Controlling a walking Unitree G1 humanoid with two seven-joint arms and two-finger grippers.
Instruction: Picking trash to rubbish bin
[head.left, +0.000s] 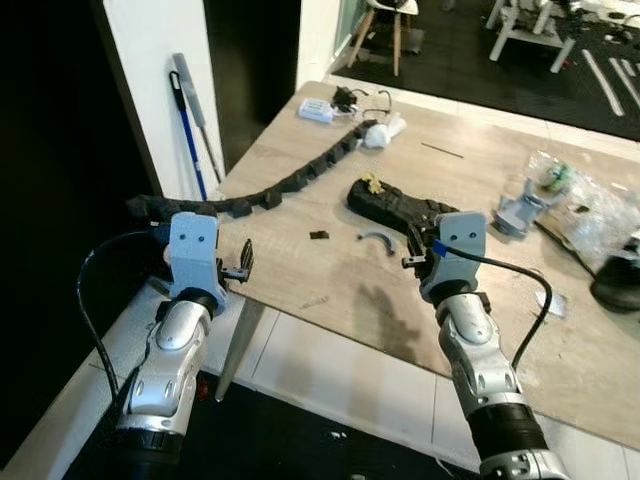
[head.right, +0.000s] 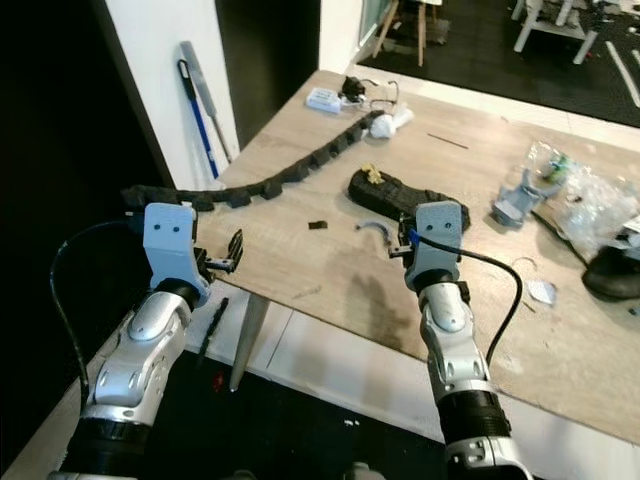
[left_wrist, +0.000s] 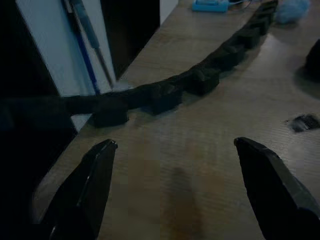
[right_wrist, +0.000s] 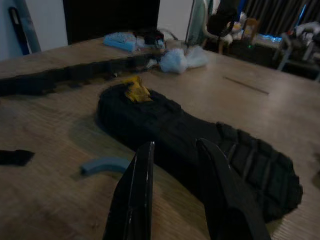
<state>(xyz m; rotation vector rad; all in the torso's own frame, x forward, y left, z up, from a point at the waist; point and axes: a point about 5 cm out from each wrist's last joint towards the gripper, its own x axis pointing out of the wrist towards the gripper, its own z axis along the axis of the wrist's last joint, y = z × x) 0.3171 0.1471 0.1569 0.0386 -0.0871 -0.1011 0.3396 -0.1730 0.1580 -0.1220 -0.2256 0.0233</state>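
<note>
Now black sole lies just beyond right pincer, away from table edge.

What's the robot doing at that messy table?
The robot stands at a light wooden table strewn with scraps, apparently tidying up. Its right hand hovers close above a flat black rubber shoe sole with a yellow crumb on it, fingers slightly apart and holding nothing. Its left hand is spread wide open near the table's corner, beside a long black segmented cable chain. A small curved grey piece lies near the sole. Nothing has been picked up yet.
</note>
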